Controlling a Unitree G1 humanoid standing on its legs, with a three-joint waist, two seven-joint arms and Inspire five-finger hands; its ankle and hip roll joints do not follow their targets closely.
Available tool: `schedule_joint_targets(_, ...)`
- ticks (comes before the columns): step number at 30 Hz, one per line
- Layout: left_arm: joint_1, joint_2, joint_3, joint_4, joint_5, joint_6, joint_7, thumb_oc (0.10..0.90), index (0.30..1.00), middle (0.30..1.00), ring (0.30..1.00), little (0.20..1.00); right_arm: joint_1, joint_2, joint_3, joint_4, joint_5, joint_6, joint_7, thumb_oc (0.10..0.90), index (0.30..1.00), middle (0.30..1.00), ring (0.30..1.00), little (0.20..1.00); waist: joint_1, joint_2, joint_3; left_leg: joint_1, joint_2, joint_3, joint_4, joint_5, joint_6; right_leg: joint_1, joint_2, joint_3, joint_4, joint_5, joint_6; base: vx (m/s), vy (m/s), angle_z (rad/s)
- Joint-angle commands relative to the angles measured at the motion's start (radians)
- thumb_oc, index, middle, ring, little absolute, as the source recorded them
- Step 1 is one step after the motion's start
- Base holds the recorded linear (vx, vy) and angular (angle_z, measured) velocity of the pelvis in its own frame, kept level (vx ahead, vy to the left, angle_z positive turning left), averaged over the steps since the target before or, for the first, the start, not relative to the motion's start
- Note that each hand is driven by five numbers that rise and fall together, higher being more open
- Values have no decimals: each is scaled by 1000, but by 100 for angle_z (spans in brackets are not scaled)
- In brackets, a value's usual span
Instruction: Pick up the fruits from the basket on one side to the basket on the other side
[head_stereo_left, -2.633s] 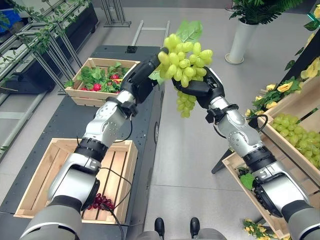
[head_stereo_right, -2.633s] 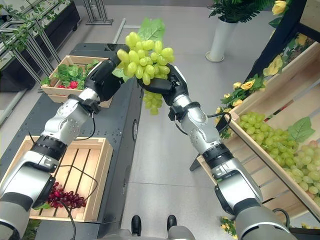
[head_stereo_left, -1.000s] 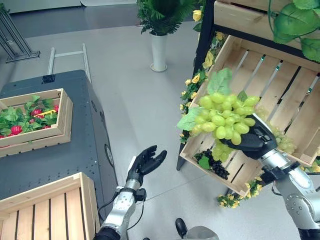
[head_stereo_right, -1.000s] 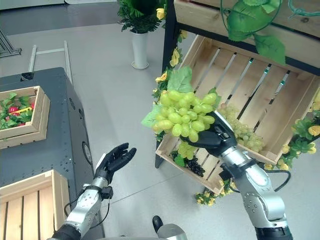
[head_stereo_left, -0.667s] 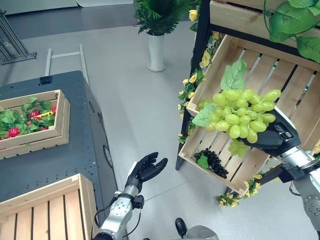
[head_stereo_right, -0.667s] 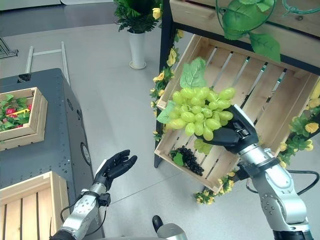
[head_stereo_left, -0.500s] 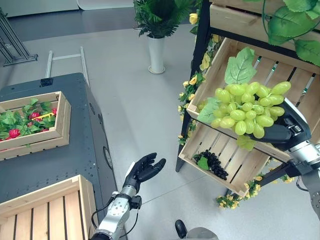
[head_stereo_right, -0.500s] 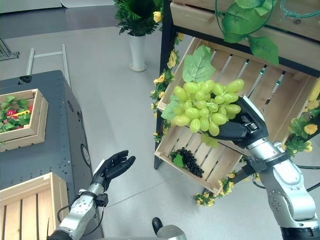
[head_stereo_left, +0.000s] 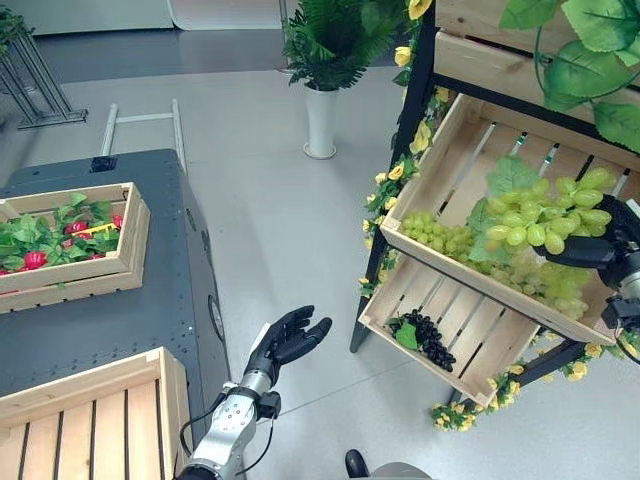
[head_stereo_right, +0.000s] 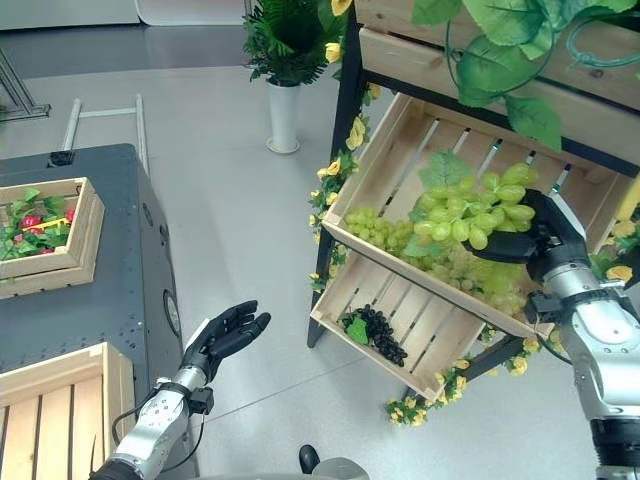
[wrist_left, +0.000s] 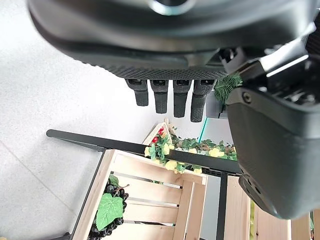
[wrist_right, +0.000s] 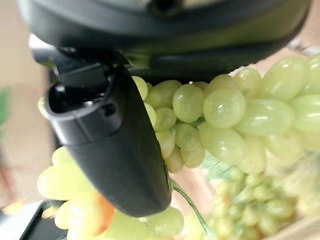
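Right robot hand (head_stereo_right: 528, 243) gripping green grapes (head_stereo_right: 472, 213) over slanted crate (head_stereo_right: 372, 170), grey floor (head_stereo_right: 230, 210)

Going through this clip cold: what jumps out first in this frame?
The big bunch of green grapes stands out, gripped in the right hand over the upper slanted crate of the flower-trimmed rack, where more green grapes already lie. Next comes the left hand, open and idle above the floor beside the dark table.
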Motion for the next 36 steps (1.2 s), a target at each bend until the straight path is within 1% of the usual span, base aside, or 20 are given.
schedule_joint_targets(1, -116, 35, -51, -8, -21, -134, -14, 800, 900, 900, 900, 900, -231, -119, -58, 126, 57, -61, -81, 400, 300, 300, 300, 300, 57, -21, -55, 24, -4, -68, 10, -120, 0, 43, 24, -64, 2, -15, 10, -10, 5, 7)
schedule_joint_targets(6, -133, 46, -57, -17, -35, -123, -15, 800, 900, 900, 900, 900, -268, -130, -33, 275, 90, -42, -79, 400, 300, 300, 300, 300, 71, -23, -51, 23, -5, -79, 10, -119, 0, 46, 22, -73, 2, -15, 8, -7, 9, 5)
schedule_joint_targets(7, -140, 50, -63, -18, -41, -119, -16, 800, 900, 900, 900, 900, -284, -132, -12, 322, 99, -43, -77, 400, 300, 300, 300, 300, 77, -23, -50, 23, -6, -83, 10, -119, 1, 47, 21, -76, 2, -14, 8, -2, 7, 7)
schedule_joint_targets(12, -153, 51, -76, -23, -48, -108, -22, 800, 900, 900, 900, 900, -336, -147, 39, 424, 71, -18, -73, 400, 300, 300, 300, 300, 89, -24, -44, 23, -8, -91, 10, -118, 2, 49, 19, -82, 2, -13, 5, -3, 3, 7)
schedule_joint_targets(13, -154, 51, -77, -23, -48, -107, -23, 800, 900, 900, 900, 900, -339, -148, 43, 428, 70, -18, -74, 400, 300, 300, 300, 300, 90, -24, -44, 23, -8, -91, 10, -118, 2, 49, 19, -81, 2, -13, 5, -8, 2, 5)
schedule_joint_targets(14, -156, 51, -79, -25, -46, -108, -24, 800, 900, 900, 900, 900, -352, -151, 57, 441, 60, -5, -76, 400, 300, 300, 300, 300, 92, -25, -43, 22, -9, -93, 10, -118, 1, 48, 20, -81, 2, -13, 5, -6, 1, 4)
schedule_joint_targets(19, -160, 54, -87, -28, -26, -107, -28, 800, 900, 900, 900, 900, -387, -166, 104, 498, 26, 27, -38, 400, 300, 300, 300, 300, 98, -26, -40, 23, -9, -94, 10, -118, 1, 50, 19, -85, 2, -13, 3, 3, 3, 3)
schedule_joint_targets(20, -160, 60, -93, -32, -22, -103, -38, 800, 900, 900, 900, 900, -398, -174, 122, 511, 4, 47, -17, 400, 300, 300, 300, 300, 99, -26, -40, 23, -9, -93, 10, -117, 2, 50, 19, -84, 2, -13, 2, 0, 0, 0)
schedule_joint_targets(23, -165, 65, -103, -34, -16, -100, -46, 800, 900, 900, 900, 900, -407, -177, 137, 524, -9, 43, 0, 400, 300, 300, 300, 300, 99, -26, -39, 22, -9, -92, 10, -117, 2, 48, 19, -84, 2, -13, 2, 0, 0, 0)
schedule_joint_targets(24, -171, 67, -114, -33, -6, -102, -51, 800, 900, 900, 900, 900, -416, -175, 153, 532, -38, 37, 14, 400, 300, 300, 300, 300, 99, -26, -40, 20, -8, -90, 10, -116, 2, 46, 19, -86, 2, -13, 4, 0, 0, 0)
schedule_joint_targets(26, -171, 71, -126, -37, 15, -109, -58, 800, 900, 900, 900, 900, -429, -182, 179, 539, -63, 40, 21, 800, 900, 900, 900, 900, 98, -27, -41, 21, -8, -88, 10, -116, 3, 46, 19, -85, 2, -13, 4, 0, 0, 0)
schedule_joint_targets(29, -172, 80, -140, -47, 38, -120, -58, 800, 900, 900, 900, 900, -433, -198, 189, 532, -92, 31, 22, 800, 900, 900, 900, 900, 94, -26, -40, 23, -7, -83, 10, -116, 3, 46, 19, -82, 2, -13, 4, 0, 0, 0)
schedule_joint_targets(31, -180, 85, -150, -55, 45, -121, -57, 800, 900, 900, 900, 900, -439, -205, 201, 527, -132, 9, 21, 800, 900, 900, 900, 900, 89, -25, -38, 24, -7, -77, 10, -116, 3, 45, 20, -77, 2, -12, 4, 0, 0, 0)
schedule_joint_targets(36, -177, 92, -149, -58, 36, -132, -57, 800, 900, 900, 900, 900, -423, -216, 212, 485, -191, -8, 14, 800, 900, 900, 900, 900, 78, -22, -39, 23, -6, -64, 10, -116, 4, 39, 22, -68, 2, -10, 6, -5, 2, -1)
